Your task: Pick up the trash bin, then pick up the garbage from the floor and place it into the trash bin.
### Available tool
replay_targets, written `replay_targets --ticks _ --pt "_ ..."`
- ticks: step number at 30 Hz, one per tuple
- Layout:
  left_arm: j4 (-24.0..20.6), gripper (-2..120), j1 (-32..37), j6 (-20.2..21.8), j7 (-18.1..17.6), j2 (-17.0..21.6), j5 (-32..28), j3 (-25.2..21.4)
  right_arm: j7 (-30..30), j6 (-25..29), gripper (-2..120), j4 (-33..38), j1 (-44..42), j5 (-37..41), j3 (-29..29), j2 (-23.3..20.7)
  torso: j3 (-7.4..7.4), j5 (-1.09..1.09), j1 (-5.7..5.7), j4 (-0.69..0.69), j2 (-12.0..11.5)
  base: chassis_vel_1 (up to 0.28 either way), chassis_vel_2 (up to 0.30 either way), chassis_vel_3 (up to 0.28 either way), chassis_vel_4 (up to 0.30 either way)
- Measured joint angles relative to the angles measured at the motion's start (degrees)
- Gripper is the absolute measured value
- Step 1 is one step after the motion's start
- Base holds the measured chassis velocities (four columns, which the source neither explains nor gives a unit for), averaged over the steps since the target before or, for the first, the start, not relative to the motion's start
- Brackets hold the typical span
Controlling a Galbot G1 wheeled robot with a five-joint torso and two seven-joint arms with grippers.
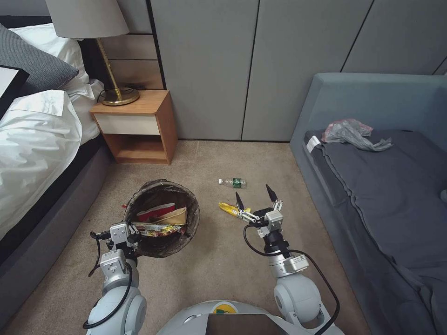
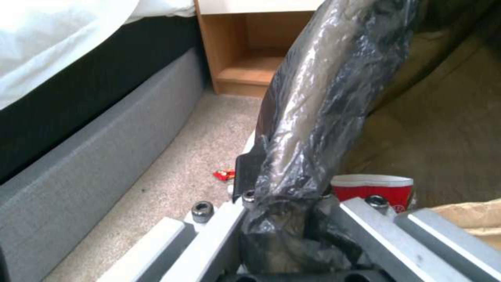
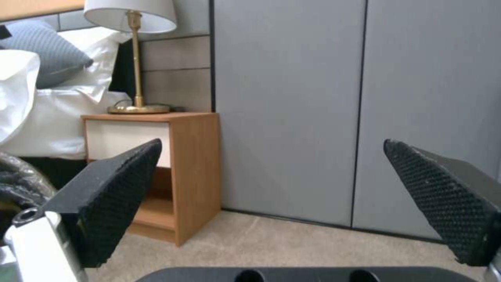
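Observation:
The trash bin (image 1: 160, 186), lined with a dark bag, is at the left over the carpet. My left gripper (image 1: 133, 230) is shut on its near rim. In the left wrist view the bag-covered rim (image 2: 313, 98) is clamped in the left gripper (image 2: 284, 196). Inside lie a red cup (image 2: 373, 190), tan paper (image 1: 177, 216) and a colourful wrapper (image 1: 158, 229). My right gripper (image 1: 255, 195) is open and points forward, high above the floor with a yellow wrapper (image 1: 228, 209) on it. A small green-labelled bottle (image 1: 233, 182) lies just beyond it. A red wrapper (image 2: 224, 174) sits on the floor beside the bin.
The bed (image 1: 37, 139) runs along the left, with a wooden nightstand (image 1: 135, 125) and lamp (image 1: 111, 70) behind the bin. A grey sofa (image 1: 386, 186) holding a crumpled bag (image 1: 349, 132) fills the right. Grey wall panels (image 3: 292, 98) stand ahead. Open carpet lies between.

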Motion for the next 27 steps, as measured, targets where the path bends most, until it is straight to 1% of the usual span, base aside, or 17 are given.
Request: replay_targets --ticks 7,9,10,13,14,15,17,18,19,20,21,22,23,24,25,26,27 --pt "-0.1 0 0.5 0.0 0.0 0.1 0.2 0.0 -0.5 -1.2 100 -2.9 5.0 0.8 0.7 -2.3 0.00 0.00 0.00 0.00 0.0 0.000 0.000 0.000 0.000" --pt "-0.1 0 0.6 0.0 0.0 0.1 0.5 0.1 -1.4 -2.5 100 -5.8 8.3 1.3 0.7 -3.9 0.00 0.00 0.00 0.01 0.0 0.000 0.000 0.000 0.000" --pt "-0.1 0 0.6 0.0 0.0 0.1 0.5 0.1 -1.4 -2.5 100 -5.8 8.3 1.3 0.7 -3.9 0.00 0.00 0.00 0.01 0.0 0.000 0.000 0.000 0.000" --pt "0.0 0 0.7 0.0 0.0 -0.1 1.0 0.2 -3.4 -4.5 100 -11.9 14.0 2.8 -0.2 -6.2 0.01 0.01 0.00 0.01 0.0 0.000 0.000 0.000 0.000" --pt "0.0 0 0.7 0.0 0.0 -0.1 1.0 0.2 -3.4 -4.5 100 -11.9 14.0 2.8 -0.2 -6.2 0.01 0.01 0.00 0.01 0.0 0.000 0.000 0.000 0.000" --pt "0.0 0 0.7 0.0 0.0 -0.1 1.1 0.3 -4.4 -4.9 100 -13.1 15.1 3.2 -0.5 -6.8 0.01 0.02 0.00 0.00 0.0 0.000 0.000 0.000 0.000" --pt "0.0 0 0.7 0.0 0.0 -0.2 1.3 0.3 -7.4 -5.8 100 -17.9 19.0 3.7 -1.7 -8.9 0.01 0.01 0.00 0.01 0.0 0.000 0.000 0.000 0.000" --pt "0.0 0 0.7 0.0 0.0 -0.2 1.3 0.3 -7.4 -5.8 100 -17.9 19.0 3.7 -1.7 -8.9 0.01 0.01 0.00 0.01 0.0 0.000 0.000 0.000 0.000" --pt "0.1 0 0.8 0.0 0.0 -0.3 1.3 0.2 -8.8 -6.0 100 -20.7 21.0 3.8 -2.4 -9.9 0.01 0.01 0.00 0.02 0.0 0.000 0.000 0.000 0.000" --pt "0.1 0 0.8 0.0 0.0 -0.3 1.4 0.2 -11.5 -6.2 100 -24.8 23.7 3.9 -3.3 -11.4 0.01 0.01 0.00 0.02 0.0 0.000 0.000 0.000 0.000" --pt "0.1 0 0.8 0.0 0.0 -0.3 1.4 0.1 -13.0 -6.3 100 -26.6 24.7 3.8 -3.7 -12.1 0.01 0.01 0.00 0.01 0.0 0.000 0.000 0.000 0.000" --pt "0.1 0 0.8 0.0 0.0 -0.3 1.4 0.1 -13.0 -6.3 100 -26.6 24.7 3.8 -3.7 -12.1 0.01 0.01 0.00 0.01 0.0 0.000 0.000 0.000 0.000" --pt "0.2 0 0.8 0.0 0.0 -0.4 1.4 0.1 -16.5 -6.2 100 -30.5 26.6 3.7 -4.4 -13.3 0.01 0.01 0.00 0.01 0.0 0.000 0.000 0.000 0.000" --pt "0.2 0 0.7 0.0 0.0 -0.4 1.4 0.1 -18.4 -5.5 100 -33.0 27.8 3.2 -4.8 -13.8 0.01 0.01 0.00 0.00 0.0 0.000 0.000 0.000 0.000" --pt "0.3 0 0.6 0.1 0.0 -0.4 1.5 0.1 -19.9 -4.6 100 -35.5 29.0 2.5 -5.3 -14.1 0.01 0.01 0.00 -0.01 0.0 0.000 0.000 0.000 0.000" --pt "0.3 0 0.6 0.1 0.0 -0.4 1.5 0.1 -19.9 -4.6 100 -35.5 29.0 2.5 -5.3 -14.1 0.01 0.01 0.00 -0.01 0.0 0.000 0.000 0.000 0.000" --pt "0.5 0 0.5 0.1 0.0 -0.4 1.5 0.2 -21.0 -4.2 100 -37.5 29.9 2.1 -5.7 -14.2 0.01 0.02 0.00 0.00 0.0 0.000 0.000 0.000 0.000"
